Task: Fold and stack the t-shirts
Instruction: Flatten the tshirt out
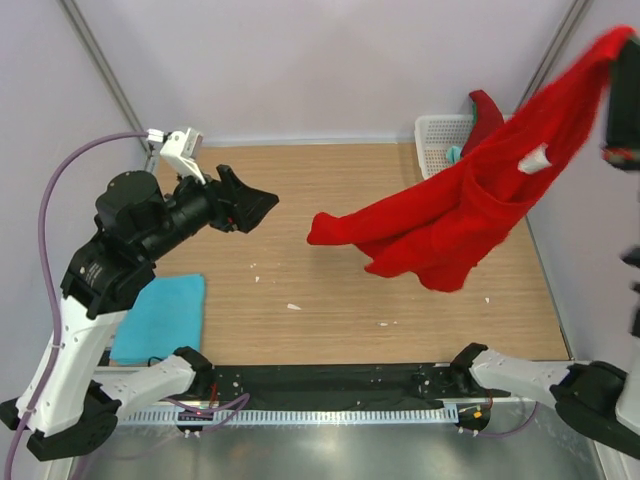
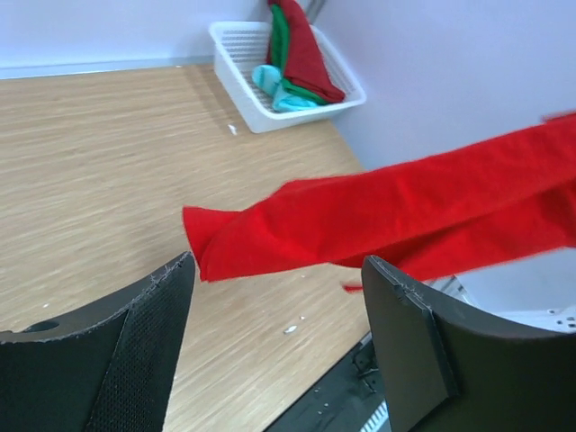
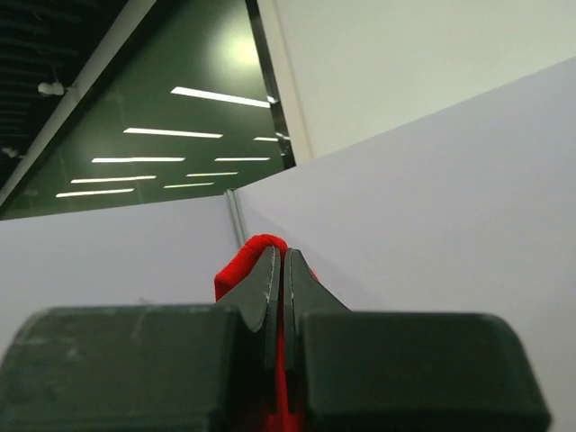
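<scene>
The wooden table point(image 1: 300, 230) carries a folded light blue t-shirt point(image 1: 160, 315) at its near left. A white plastic basket point(image 1: 436, 128) stands in the far right corner, with red, green and pale blue clothes point(image 2: 301, 58) bundled inside. A few small white scraps point(image 1: 293, 306) lie scattered mid-table.

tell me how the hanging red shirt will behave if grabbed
Probably very floppy: the red t-shirt sags in folds from the right gripper. Likely light, since that one pinch carries it. Its free end may swing if the left gripper nudges it.
</scene>
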Robot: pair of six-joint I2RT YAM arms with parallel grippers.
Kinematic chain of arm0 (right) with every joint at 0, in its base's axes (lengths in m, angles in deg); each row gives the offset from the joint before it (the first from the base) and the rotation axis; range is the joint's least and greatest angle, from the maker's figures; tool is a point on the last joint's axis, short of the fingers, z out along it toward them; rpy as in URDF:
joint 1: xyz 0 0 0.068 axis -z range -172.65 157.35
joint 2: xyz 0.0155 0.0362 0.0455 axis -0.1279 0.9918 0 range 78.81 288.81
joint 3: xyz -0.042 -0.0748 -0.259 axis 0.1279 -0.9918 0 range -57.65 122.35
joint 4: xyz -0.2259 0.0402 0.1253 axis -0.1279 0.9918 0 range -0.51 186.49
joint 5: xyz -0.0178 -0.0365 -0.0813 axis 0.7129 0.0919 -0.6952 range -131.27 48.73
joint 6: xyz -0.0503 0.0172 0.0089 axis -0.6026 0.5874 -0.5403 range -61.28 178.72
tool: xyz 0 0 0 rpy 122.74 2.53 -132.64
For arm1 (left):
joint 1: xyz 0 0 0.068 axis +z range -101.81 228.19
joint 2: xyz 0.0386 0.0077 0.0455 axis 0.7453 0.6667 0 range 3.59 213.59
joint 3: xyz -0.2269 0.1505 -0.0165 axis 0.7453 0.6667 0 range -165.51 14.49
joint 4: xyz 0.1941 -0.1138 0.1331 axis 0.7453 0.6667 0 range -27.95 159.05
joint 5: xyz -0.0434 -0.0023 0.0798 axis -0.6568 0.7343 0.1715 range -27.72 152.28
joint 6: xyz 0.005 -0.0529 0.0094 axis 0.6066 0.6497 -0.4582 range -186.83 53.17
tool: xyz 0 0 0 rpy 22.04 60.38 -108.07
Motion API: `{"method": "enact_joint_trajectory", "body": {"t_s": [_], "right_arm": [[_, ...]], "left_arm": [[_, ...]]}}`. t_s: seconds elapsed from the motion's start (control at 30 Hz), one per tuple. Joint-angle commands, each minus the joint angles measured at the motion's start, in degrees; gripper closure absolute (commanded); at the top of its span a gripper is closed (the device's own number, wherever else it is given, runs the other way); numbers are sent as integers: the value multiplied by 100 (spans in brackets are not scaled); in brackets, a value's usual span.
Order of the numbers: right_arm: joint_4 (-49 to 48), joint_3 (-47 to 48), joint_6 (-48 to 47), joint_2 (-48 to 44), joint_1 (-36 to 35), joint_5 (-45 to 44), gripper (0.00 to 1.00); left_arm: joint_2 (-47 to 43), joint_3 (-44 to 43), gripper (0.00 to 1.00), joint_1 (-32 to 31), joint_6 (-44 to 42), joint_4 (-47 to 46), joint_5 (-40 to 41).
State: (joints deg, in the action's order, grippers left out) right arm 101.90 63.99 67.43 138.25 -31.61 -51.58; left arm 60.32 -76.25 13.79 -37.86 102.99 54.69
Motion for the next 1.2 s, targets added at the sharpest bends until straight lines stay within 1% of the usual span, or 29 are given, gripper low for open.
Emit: {"method": "enact_joint_trajectory", "body": {"t_s": [0.0,0.03,0.07,0.1,0.13,0.17,0.2,0.27,0.3,0.33,0.4,0.43,0.47,0.5,0.53,0.6,0.63,0.67,0.7,0.73,0.77,0.8,0.83,0.9,0.97,1.0,1.03,1.1,1.17], "right_arm": [[-694,-335,526,1989,-6,906,99],[-800,-39,596,2828,-6,951,99],[-992,156,832,3254,-15,1299,99],[-942,445,991,3711,-6,1355,98],[-872,1196,1166,4246,-6,1486,94],[-819,1499,1359,5078,-15,1618,89],[-758,2042,1649,5530,-41,1619,68],[-399,2555,2133,6478,-7,1943,60],[-231,2705,2378,6605,-6,2127,56],[-82,2559,2398,6633,-15,2155,46],[17,1858,2250,6143,-15,2234,39],[-27,906,2197,5836,2,2226,36],[-45,452,2153,5572,63,2191,34],[-45,-13,2118,4978,107,2156,32],[7,-792,2022,4728,160,2051,27],[542,-1386,1968,4071,397,1963,24],[770,-1937,1924,3884,476,1919,23],[1146,-2247,1898,3647,642,1892,21],[1263,-2607,1880,3427,705,1831,20],[1395,-3403,1845,2920,766,1639,20],[1431,-3811,1827,2672,828,1533,20],[1440,-4581,1819,2426,924,1436,20],[1423,-4936,1818,1901,995,1322,21],[1431,-5752,1906,1485,1179,1058,24],[1580,-6090,2046,1133,1303,803,30],[1581,-6361,2047,1062,1408,776,35],[1598,-6459,2064,948,1435,750,38],[1616,-6609,2056,868,1461,679,40],[1720,-6803,2100,859,1505,574,38]], "left_arm": [[-197,48,23,-6,-207,307,715],[-232,30,23,-6,-225,404,1011],[-276,4,23,-6,-225,510,1127],[-355,12,22,-6,-217,702,1242],[-408,21,21,-6,-199,800,1487],[-452,39,20,-6,-181,922,1593],[-557,91,20,-6,-138,1098,1699],[-671,275,15,-6,-120,1169,1883],[-707,424,13,-6,-102,1283,1937],[-716,495,11,-6,-67,1345,1963],[-699,680,11,3,-32,1450,1885],[-637,759,10,-6,46,1442,1832],[-611,925,10,-6,73,1416,1762],[-567,1031,10,-6,108,1303,1596],[-488,1110,9,-6,144,1249,1516],[-173,1313,9,-6,249,1109,1149],[-6,1357,9,-6,267,1065,1007],[422,1340,9,-6,337,1047,840],[635,1322,9,-6,389,1064,786],[838,1339,9,3,433,1021,473],[1292,1331,9,3,495,994,426],[1497,1322,9,3,522,985,399],[1716,1339,9,3,531,907,338],[2295,1419,11,3,513,625,311],[2631,1427,14,3,513,337,346],[2963,1384,17,3,513,291,399],[3088,1296,18,3,522,169,451],[3370,1243,19,38,522,63,487],[3818,1121,21,82,531,88,513]]}}
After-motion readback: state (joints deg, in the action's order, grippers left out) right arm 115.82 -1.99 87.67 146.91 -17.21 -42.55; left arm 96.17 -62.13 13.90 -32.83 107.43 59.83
